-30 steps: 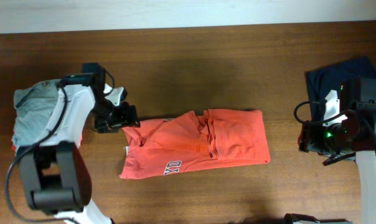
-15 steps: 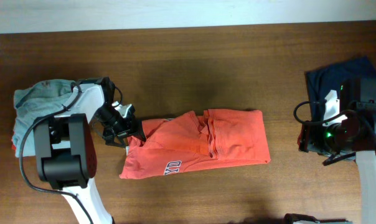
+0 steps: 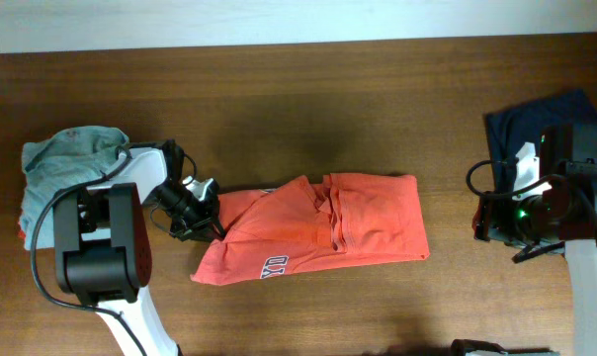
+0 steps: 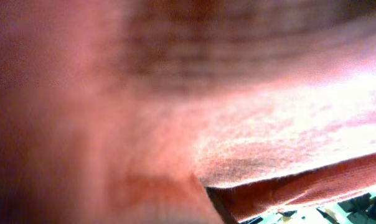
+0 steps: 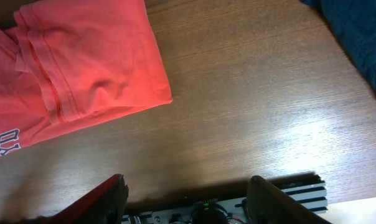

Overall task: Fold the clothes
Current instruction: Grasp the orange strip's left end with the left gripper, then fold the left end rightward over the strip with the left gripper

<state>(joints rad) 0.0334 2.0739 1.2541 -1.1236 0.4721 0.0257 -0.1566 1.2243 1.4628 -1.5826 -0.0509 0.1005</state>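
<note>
A lettered shirt (image 3: 318, 227) is laid mid-table (image 3: 308, 109). A crumpled shirt (image 3: 66, 158) is heaped at the left edge. A third shirt (image 3: 526, 124) is placed far right, well apart.

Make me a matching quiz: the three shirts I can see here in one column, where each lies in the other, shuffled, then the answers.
1. coral-red shirt
2. navy shirt
3. grey-blue shirt

A. left end of the table
B. right end, partly under the right arm
C. middle, partly folded

Pairs: 1-C, 2-B, 3-A
</note>
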